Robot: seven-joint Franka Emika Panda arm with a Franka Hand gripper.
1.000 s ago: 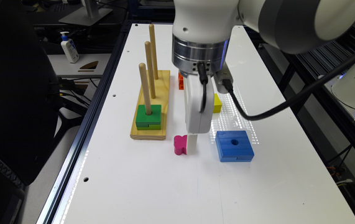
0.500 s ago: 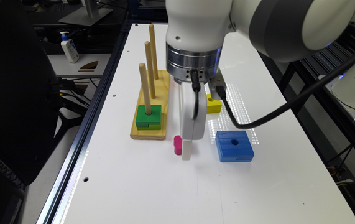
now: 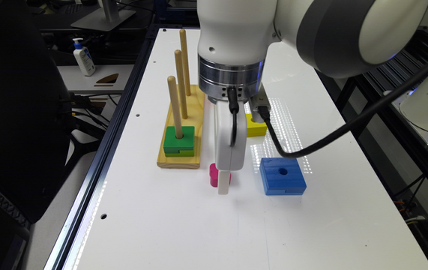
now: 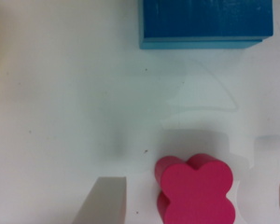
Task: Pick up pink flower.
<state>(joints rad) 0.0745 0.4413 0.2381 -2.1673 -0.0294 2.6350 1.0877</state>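
Gripper low over the white table, its 2 fingers spread apart, one on each side of the pink flower, not touching it. Flower sits flat on the table between the wooden peg board and blue block.

Glossy white robot arm with a grey band at its rounded joint. A ribbed silver metal ring circles the wrist. Black cables plug in below it, above the white tool.
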